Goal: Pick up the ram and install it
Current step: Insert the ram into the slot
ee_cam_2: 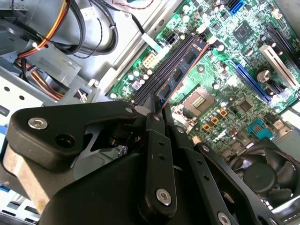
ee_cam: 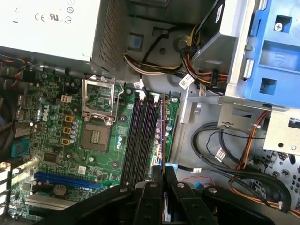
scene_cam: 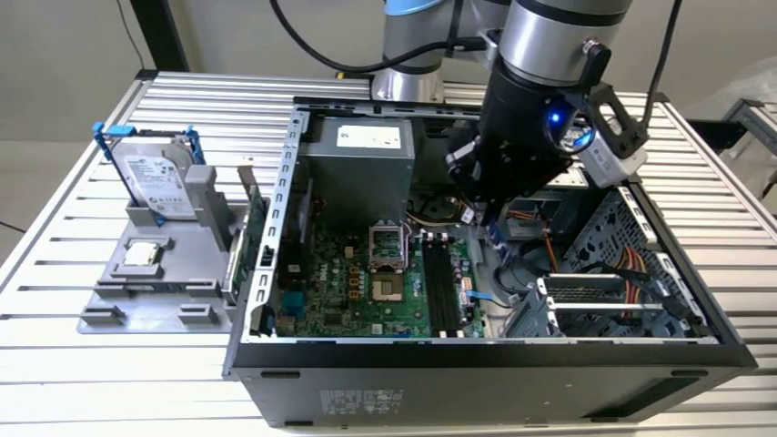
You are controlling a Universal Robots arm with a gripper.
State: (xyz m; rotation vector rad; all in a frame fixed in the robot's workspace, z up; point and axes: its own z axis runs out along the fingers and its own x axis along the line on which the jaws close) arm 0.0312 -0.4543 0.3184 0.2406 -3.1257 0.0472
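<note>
While the hard drive (scene_cam: 162,182) stands in the grey holder on the exterior view's left, the gripper (ee_cam: 162,180) pinches the ram (ee_cam: 161,133) edge-down, its long axis running along the DIMM slots (ee_cam: 140,136) directly beneath.

Ram (ee_cam_2: 180,77): thin, long, dark bluish stick with black chips, standing on edge along the motherboard's memory slots, pinched near its middle between black fingertips; in the first wrist view (ee_cam: 158,133), running from 12 to 6 o'clock.
</note>
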